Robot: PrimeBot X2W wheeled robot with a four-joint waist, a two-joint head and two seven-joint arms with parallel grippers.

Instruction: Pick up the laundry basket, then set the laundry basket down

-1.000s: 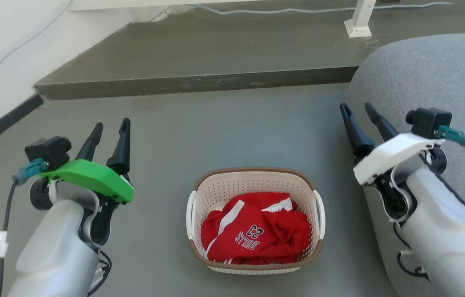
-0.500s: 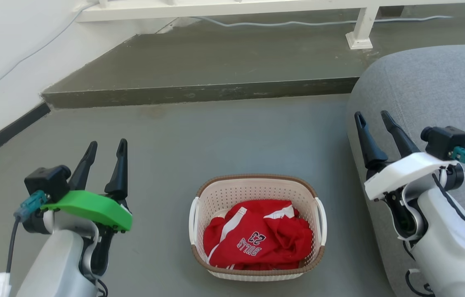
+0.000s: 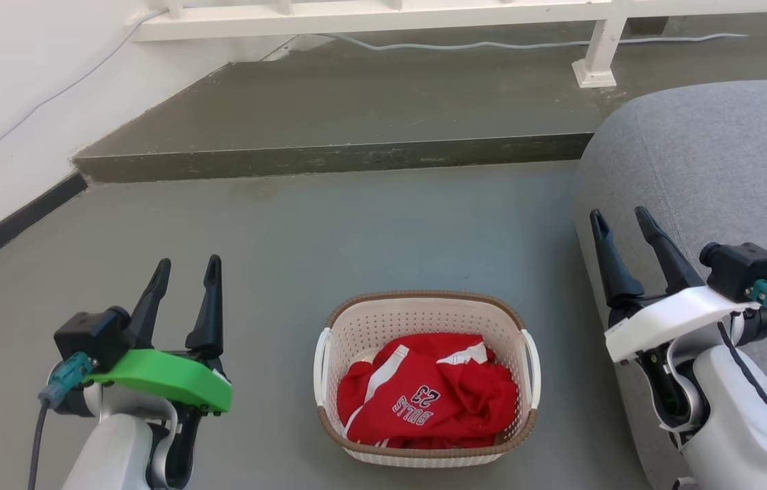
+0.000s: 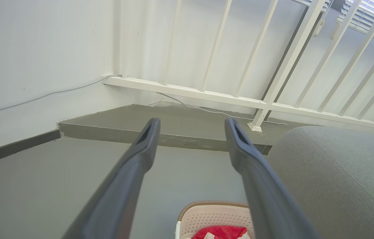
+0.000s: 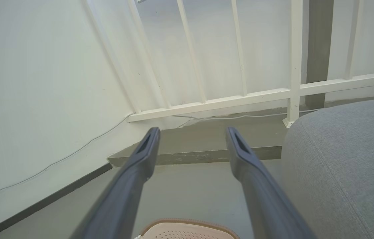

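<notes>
Basket position first: the laundry basket (image 3: 417,325) stands upright on the grey floor (image 3: 356,224), near the robot and between its two arms, with a crumpled red jersey (image 3: 424,401) heaped inside. The left gripper (image 3: 187,267) hangs to its left and the right gripper (image 3: 619,218) to its right and a little farther off. Each has its fingers spread with nothing between them, well apart from the basket. That flanking stance probably suits the two white handles, the left handle (image 3: 318,357) and the right handle (image 3: 531,359), one per arm. It would fit arms about to reach in for a lift as well as arms clear of a basket just put down, and nothing here settles which. The right gripper seems to hang clear of the grey sofa (image 3: 716,170) beside it, though depth there is hard to judge. From the head, both handles, the whole brown rim and the jersey's lettering are plain. The left wrist view catches the far end of the laundry basket (image 4: 213,217) low between its own spread fingers (image 4: 133,166), and adds the tall white railing (image 4: 206,94) beyond the step (image 4: 180,121). The right wrist view clips the basket's far rim (image 5: 187,229) and faces that railing (image 5: 240,99) more squarely.
</notes>
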